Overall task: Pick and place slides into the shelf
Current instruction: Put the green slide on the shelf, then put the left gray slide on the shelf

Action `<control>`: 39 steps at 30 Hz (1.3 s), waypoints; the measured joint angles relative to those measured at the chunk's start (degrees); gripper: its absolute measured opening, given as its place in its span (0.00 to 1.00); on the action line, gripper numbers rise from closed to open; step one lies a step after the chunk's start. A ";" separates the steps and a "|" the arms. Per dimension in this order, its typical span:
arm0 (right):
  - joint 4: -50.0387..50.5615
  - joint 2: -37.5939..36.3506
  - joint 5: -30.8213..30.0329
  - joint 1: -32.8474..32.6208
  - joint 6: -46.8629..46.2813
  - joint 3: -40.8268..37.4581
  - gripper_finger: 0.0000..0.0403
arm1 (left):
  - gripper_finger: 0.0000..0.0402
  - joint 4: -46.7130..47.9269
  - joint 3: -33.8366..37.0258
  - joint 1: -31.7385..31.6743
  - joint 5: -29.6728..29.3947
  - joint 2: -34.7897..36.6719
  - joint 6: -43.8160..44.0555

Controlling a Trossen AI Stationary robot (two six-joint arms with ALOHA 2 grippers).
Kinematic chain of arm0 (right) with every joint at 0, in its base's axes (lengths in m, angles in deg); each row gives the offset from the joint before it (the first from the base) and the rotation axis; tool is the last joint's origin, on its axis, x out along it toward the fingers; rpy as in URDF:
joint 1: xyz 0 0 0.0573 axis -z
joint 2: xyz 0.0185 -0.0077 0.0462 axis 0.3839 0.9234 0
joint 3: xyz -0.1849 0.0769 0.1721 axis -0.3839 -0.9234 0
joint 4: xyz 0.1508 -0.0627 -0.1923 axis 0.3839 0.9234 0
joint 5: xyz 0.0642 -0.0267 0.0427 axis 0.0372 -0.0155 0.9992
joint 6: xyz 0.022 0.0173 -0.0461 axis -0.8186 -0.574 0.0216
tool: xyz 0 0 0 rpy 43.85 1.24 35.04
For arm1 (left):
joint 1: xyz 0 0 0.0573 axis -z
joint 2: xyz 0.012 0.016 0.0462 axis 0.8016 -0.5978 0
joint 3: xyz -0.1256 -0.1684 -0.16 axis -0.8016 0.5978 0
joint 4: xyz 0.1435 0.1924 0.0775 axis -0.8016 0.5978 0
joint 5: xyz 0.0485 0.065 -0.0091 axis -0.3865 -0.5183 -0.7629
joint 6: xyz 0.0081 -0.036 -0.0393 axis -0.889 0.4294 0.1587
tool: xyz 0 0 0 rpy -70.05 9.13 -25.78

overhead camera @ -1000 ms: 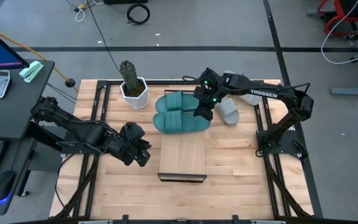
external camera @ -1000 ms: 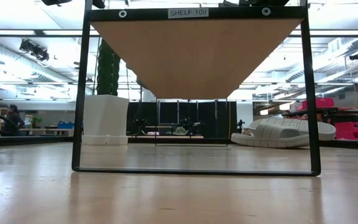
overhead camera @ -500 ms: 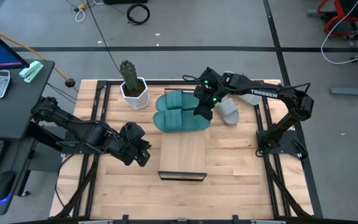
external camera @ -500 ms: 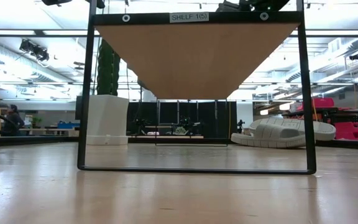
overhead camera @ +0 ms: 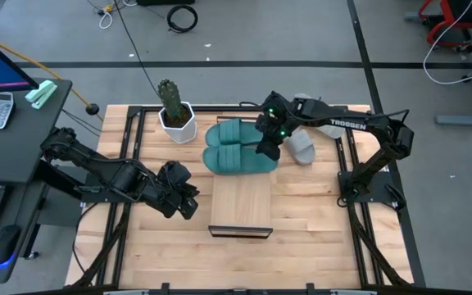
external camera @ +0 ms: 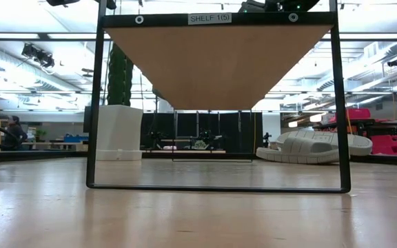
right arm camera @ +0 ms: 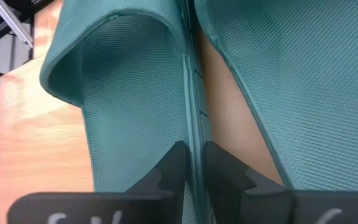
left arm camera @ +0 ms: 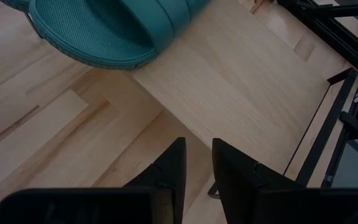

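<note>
Two teal slides lie side by side on their soles on the far part of the shelf, a light-wood board raised on a black frame. My right gripper is at their right ends and is shut on one of them; the other teal slide lies beside it. Two grey slides lie on the table right of the shelf. My left gripper waits left of the shelf with its fingers close together and holds nothing. My right gripper pinches a thin side rim of one teal slide between its two fingers, on the edge that faces the other teal slide. The fingers come from the table's right, slanting down, and lie along the rim. The slide lies flat on the shelf board.
A potted cactus in a white pot stands on the table near the far left of the shelf. The near half of the shelf board is bare wood. Black frame rails run along the table's left and right sides.
In the low view the shelf's near frame has shifted a little toward the table's far edge between one second and half a second ago, and has stood still since. Both arms hold their places.
</note>
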 joint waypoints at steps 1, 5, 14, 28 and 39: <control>0.01 0.00 -0.37 -0.02 -0.01 0.00 0.16 | 0.20 0.00 0.01 0.00 0.00 0.00 0.00; 0.02 0.00 -0.63 -0.02 0.00 0.00 0.19 | 0.20 0.00 0.00 0.00 0.00 0.01 0.00; 0.07 0.00 -0.54 -0.02 0.02 0.00 0.25 | 0.21 -0.43 0.01 0.00 0.00 0.00 0.00; 0.04 -1.40 -0.03 -0.02 0.02 -0.11 0.34 | 0.21 -0.42 0.02 0.00 0.00 0.00 0.00; -0.13 -4.96 -1.60 0.90 0.19 -0.09 0.34 | 0.20 -0.39 0.00 0.00 0.00 0.00 -0.05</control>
